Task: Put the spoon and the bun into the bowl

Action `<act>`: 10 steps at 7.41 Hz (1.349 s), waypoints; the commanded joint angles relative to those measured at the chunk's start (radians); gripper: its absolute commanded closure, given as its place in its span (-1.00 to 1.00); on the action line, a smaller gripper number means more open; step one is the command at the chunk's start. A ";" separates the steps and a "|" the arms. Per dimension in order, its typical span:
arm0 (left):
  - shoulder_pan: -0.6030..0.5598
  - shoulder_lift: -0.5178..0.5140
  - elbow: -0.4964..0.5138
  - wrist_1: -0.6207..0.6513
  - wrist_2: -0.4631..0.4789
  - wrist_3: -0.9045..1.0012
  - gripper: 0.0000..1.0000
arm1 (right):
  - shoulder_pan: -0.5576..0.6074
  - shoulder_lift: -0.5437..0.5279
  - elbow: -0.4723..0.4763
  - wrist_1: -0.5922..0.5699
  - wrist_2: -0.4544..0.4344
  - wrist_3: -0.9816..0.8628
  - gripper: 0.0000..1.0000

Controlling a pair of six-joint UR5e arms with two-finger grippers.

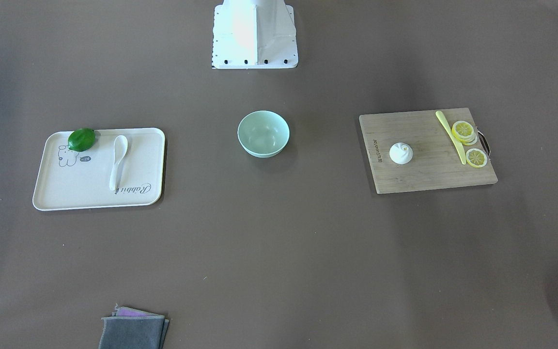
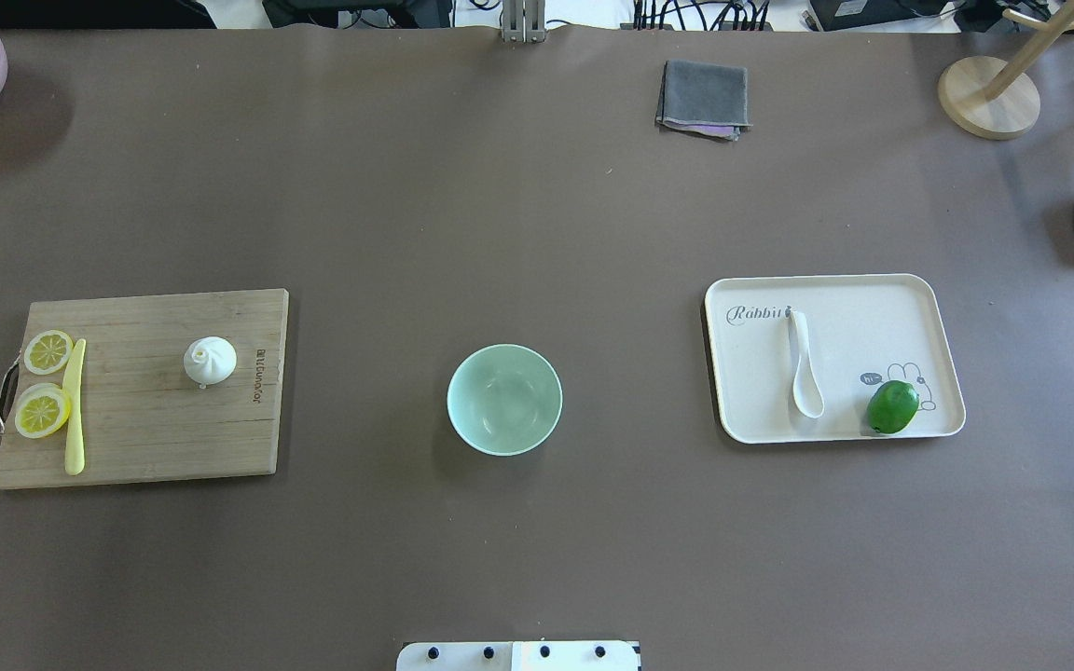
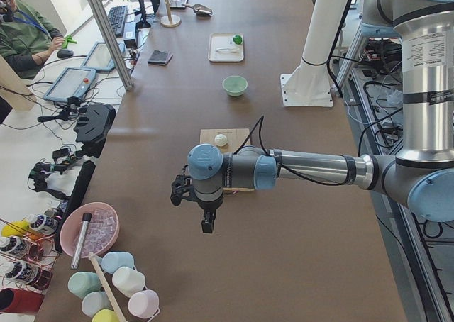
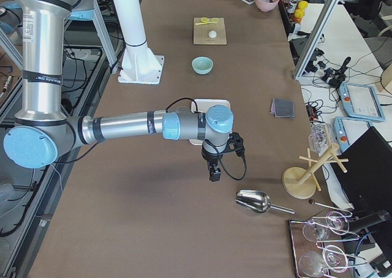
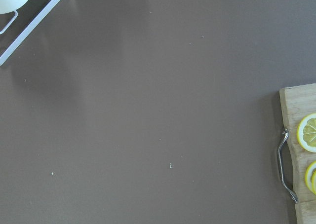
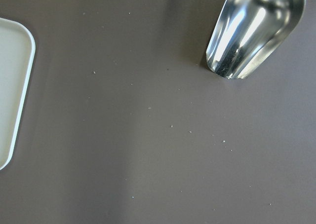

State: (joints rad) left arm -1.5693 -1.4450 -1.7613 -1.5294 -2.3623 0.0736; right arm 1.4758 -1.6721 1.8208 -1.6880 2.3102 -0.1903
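Nothing is being held yet, so the job is standing at its very first step, the reach for one of the two items. The bowl (image 2: 504, 399) is sitting empty in the middle of the overhead frame. The bun (image 2: 210, 360) is resting at left of centre on a wooden cutting board (image 2: 145, 438), well apart from the lemon slices (image 2: 48, 351) and the yellow knife (image 2: 75, 410) lying by the board's left edge. The spoon (image 2: 804, 368) is lying at right of centre on a cream tray (image 2: 873, 298), scoop toward the bottom of the frame, handle pointing up, with a green lime (image 2: 892, 406) just beside it. In the side views, both arms are hanging out over the bare bench beyond the board and the tray. The left fingers (image 3: 206, 223) are pointing down near the lower middle of the left-side view, and the right fingers (image 4: 214, 171) are doing the same at the centre of the right-side view, near a metal scoop (image 6: 254, 29). I cannot tell from these views whether either pair is open or closed. In my judgement, the next move is calling for each arm to be swinging inward: the left over the bun, the right over the spoon. The spoon, being glossy and low, is probably asking for a careful pinch across its handle, while the bun is likely needing a gentle grip around its sides.
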 commanded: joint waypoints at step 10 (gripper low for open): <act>-0.003 -0.024 -0.071 -0.201 0.006 -0.008 -0.96 | -0.005 0.065 0.225 0.073 -0.026 0.008 -1.00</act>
State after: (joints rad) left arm -1.5731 -1.4578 -1.8590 -1.6201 -2.3612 0.0707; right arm 1.4717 -1.5994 2.0446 -1.6256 2.2921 -0.1824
